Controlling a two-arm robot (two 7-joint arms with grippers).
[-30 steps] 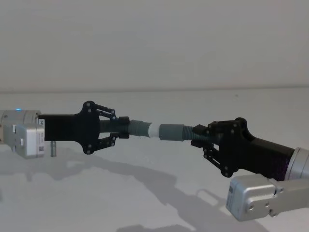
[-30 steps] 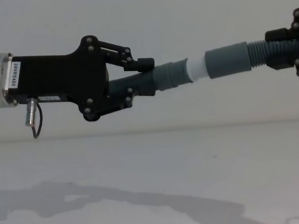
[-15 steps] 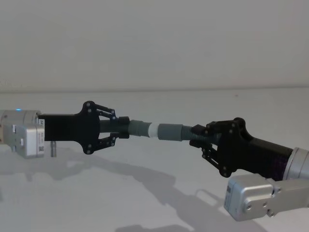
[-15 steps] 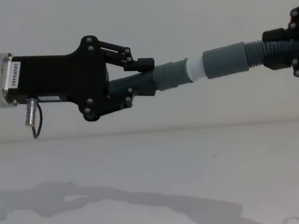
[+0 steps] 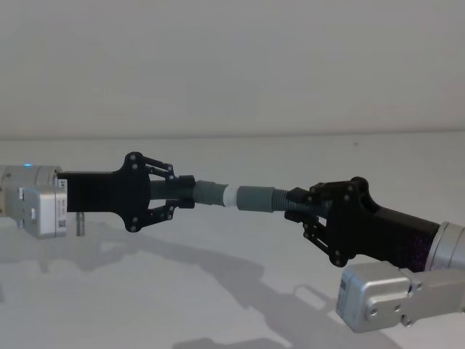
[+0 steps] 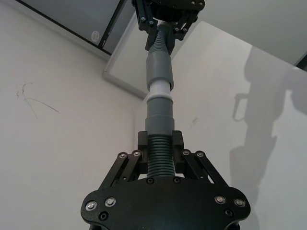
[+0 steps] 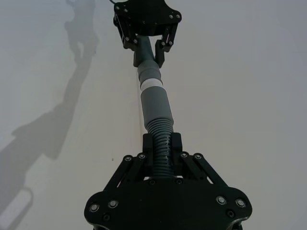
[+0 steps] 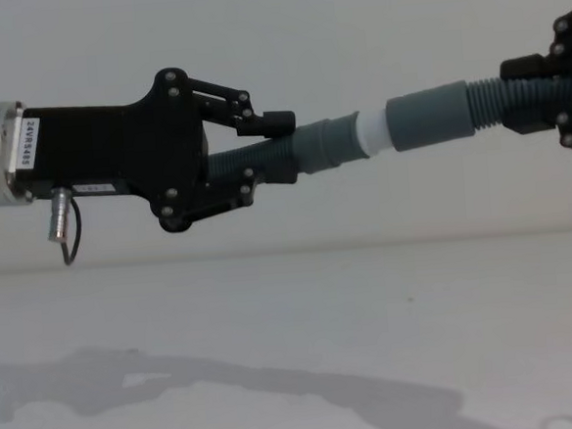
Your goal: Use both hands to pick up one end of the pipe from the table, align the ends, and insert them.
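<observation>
Both pipe pieces are held in the air above the white table [image 5: 218,291]. My left gripper [image 5: 183,193] is shut on the corrugated part of the left piece [image 8: 325,143], whose narrow cuff ends in a white tip [image 8: 372,133]. My right gripper [image 5: 294,206] is shut on the corrugated part of the right piece, whose wider socket cuff [image 8: 429,118] meets that white tip. A band of white still shows between the two cuffs [image 7: 151,83]. The pieces lie roughly in one line, the socket side slightly higher in the chest view.
A plain pale wall stands behind the table. The arms cast shadows on the table surface [image 8: 278,382]. A small plug and cable [image 8: 63,222] hang under the left wrist. In the left wrist view a framed panel [image 6: 120,72] lies beyond the pipe.
The right gripper has shifted slightly toward the left gripper with its socket cuff, and the visible white band has narrowed a little. The left gripper has stayed still.
</observation>
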